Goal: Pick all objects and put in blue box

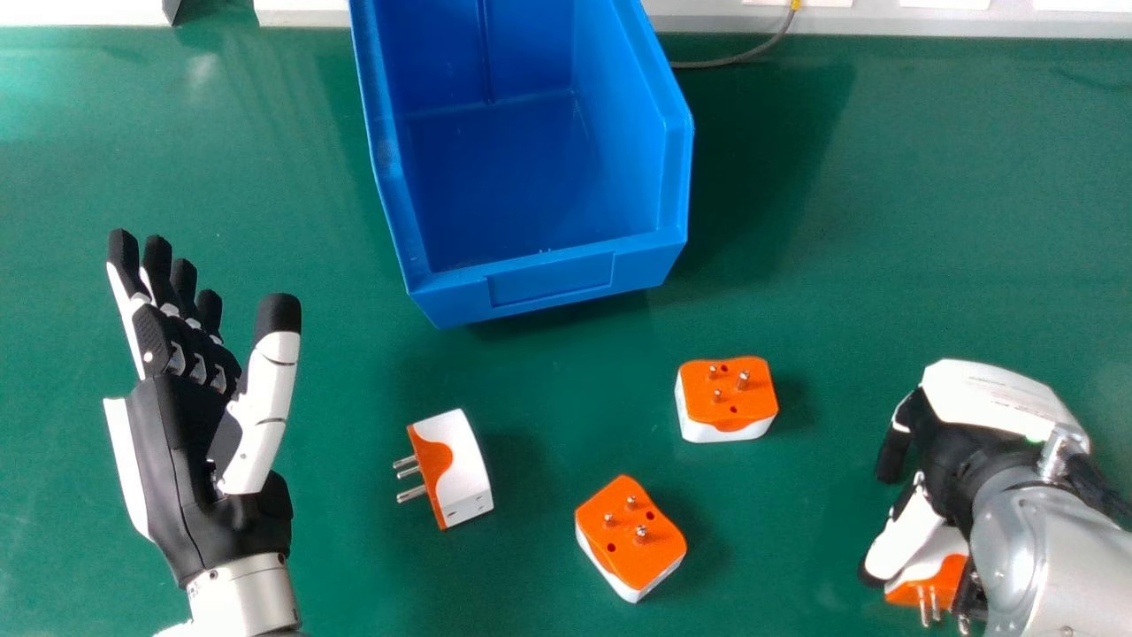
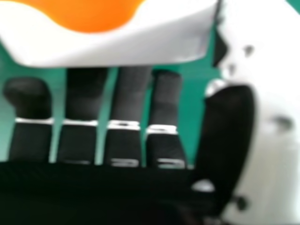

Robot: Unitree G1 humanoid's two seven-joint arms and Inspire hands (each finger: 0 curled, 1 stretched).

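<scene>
My left hand (image 1: 199, 442) is at the left of the head view, open and empty, with its thumb apart from its fingers. My right hand (image 1: 951, 451), at the lower right, is over an orange-and-white plug adapter (image 1: 929, 566), which its thumb and wrist partly cover. In the right hand view the right hand (image 2: 124, 105) has loosely extended fingers, and the adapter (image 2: 126, 47) overlaps some fingertips; firm contact cannot be told. Three other adapters lie on the table: one on its side (image 1: 460, 464), and two pins up (image 1: 632, 557) (image 1: 747, 402). The blue box (image 1: 553, 279) is empty inside.
The green table (image 1: 309, 177) surrounds the box, with free room on either side of it. A grey cable (image 1: 734, 59) runs behind the box's right side. White edging (image 1: 884, 22) lines the table's far side.
</scene>
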